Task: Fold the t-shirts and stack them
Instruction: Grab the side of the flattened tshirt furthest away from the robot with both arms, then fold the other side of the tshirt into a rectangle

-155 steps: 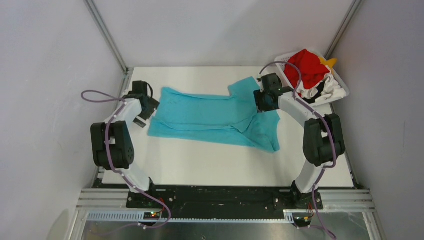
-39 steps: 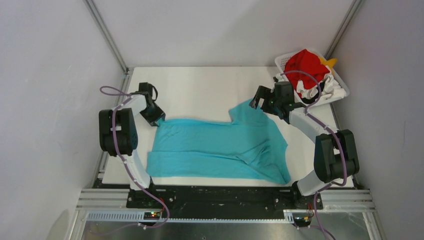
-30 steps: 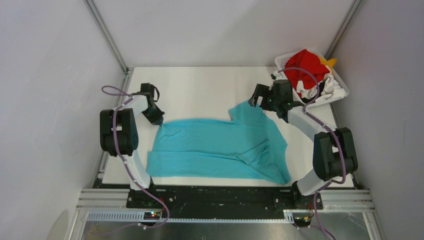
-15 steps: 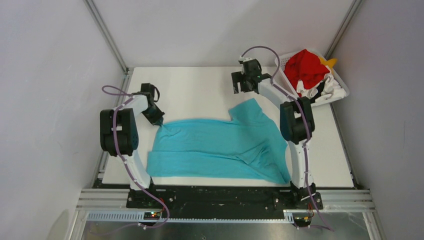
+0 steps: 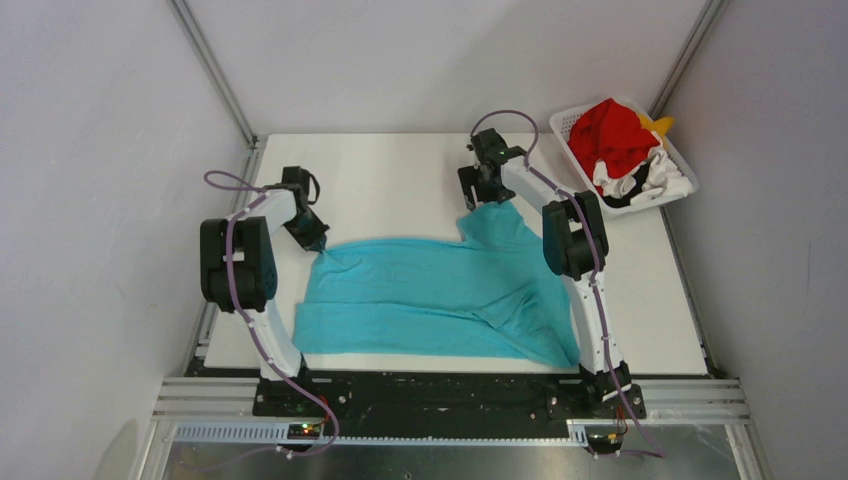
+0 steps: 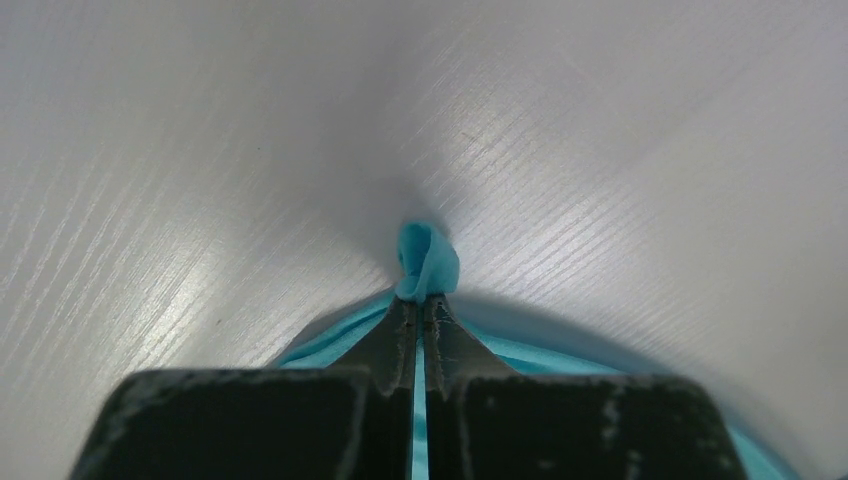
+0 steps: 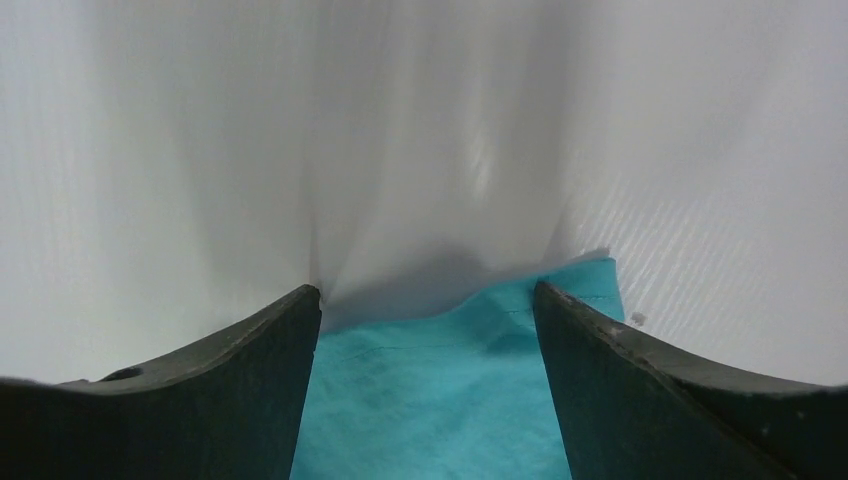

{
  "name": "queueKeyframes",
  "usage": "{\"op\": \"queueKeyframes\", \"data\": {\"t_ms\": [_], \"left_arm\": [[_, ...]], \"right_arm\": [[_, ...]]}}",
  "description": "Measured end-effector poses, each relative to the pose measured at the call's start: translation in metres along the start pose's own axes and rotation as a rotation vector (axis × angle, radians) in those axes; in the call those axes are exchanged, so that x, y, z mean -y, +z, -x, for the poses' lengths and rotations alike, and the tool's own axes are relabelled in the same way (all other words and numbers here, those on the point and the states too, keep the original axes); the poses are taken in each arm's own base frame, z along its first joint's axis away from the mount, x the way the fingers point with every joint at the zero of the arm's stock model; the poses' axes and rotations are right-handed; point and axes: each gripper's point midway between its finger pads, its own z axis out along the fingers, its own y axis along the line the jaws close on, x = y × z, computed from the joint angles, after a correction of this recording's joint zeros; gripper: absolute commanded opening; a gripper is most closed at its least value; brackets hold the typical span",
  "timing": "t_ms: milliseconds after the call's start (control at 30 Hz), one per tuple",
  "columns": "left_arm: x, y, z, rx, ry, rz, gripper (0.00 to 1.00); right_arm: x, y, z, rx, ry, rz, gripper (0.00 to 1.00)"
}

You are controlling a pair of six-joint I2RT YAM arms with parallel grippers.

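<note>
The teal t-shirt lies spread over the near half of the tabletop. The left fingers are pinched tight on its far-left corner. The right fingers stand spread wide over its far sleeve edge, perhaps touching it. At the far right, the basket holds the other t-shirts.

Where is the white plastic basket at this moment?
In the top view the basket sits at the table's far right corner, right of the right gripper, full of crumpled shirts.
</note>
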Motion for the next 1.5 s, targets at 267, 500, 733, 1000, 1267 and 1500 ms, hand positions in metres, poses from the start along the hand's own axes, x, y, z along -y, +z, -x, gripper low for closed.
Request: {"op": "queueKeyframes", "data": {"t_ms": [267, 500, 733, 1000, 1267, 1500], "left_arm": [[-0.001, 0.000, 0.000, -0.001, 0.001, 0.003, 0.00], [-0.001, 0.000, 0.000, 0.002, 0.002, 0.007, 0.00], [-0.001, -0.001, 0.000, 0.003, 0.003, 0.008, 0.00], [0.003, -0.023, 0.006, 0.050, 0.005, -0.021, 0.00], [-0.005, -0.048, -0.010, 0.096, 0.025, -0.044, 0.00], [-0.014, -0.064, -0.042, 0.113, 0.078, -0.053, 0.00]], "right_arm": [[-0.002, -0.002, -0.008, -0.018, 0.011, 0.001, 0.66], [0.005, -0.009, -0.018, -0.005, 0.071, 0.028, 0.06], [0.002, -0.011, -0.018, 0.018, 0.103, 0.051, 0.00], [-0.010, -0.053, -0.035, 0.064, 0.065, 0.029, 0.00], [-0.016, -0.135, -0.043, 0.215, 0.032, -0.019, 0.00], [-0.034, -0.171, -0.077, 0.243, -0.040, -0.064, 0.00]]}}
